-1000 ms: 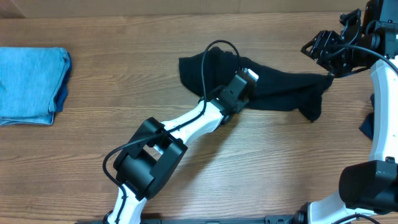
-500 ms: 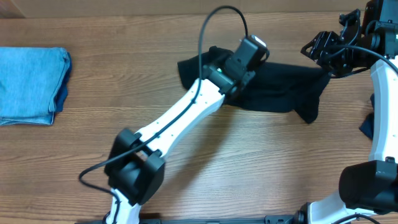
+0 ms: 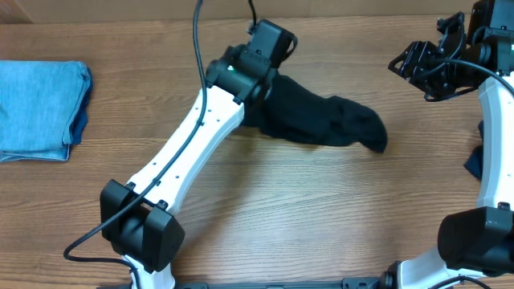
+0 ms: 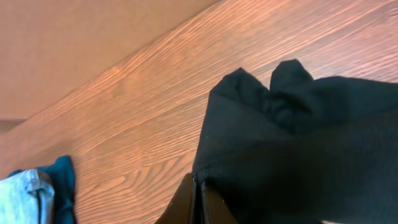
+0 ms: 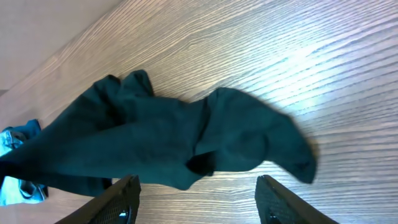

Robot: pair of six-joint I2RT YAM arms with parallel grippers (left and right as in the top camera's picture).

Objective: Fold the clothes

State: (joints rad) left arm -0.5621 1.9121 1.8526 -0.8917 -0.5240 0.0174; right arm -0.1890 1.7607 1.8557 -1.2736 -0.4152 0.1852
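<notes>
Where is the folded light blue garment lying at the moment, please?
In the overhead view the light blue garment lies folded at the left edge of the table, well apart from the black T-shirt near the middle.

The left arm [image 3: 201, 136] has swung back and left, dragging the black T-shirt [image 3: 321, 120] into a bunch.

The black T-shirt [image 3: 321, 120] is unfolded and bunched into a long, wrinkled heap on the wood. It runs from the upper middle of the table down toward the right, where it ends in a rounded lobe. Its upper-left edge is pinched between the closed fingers of the left gripper [image 4: 199, 186]. A light blue denim garment [image 3: 36, 108] lies folded flat at the table's left edge, with a darker blue layer showing along its right side. A dark navy piece [image 3: 474, 163] shows partly at the right edge.
</notes>
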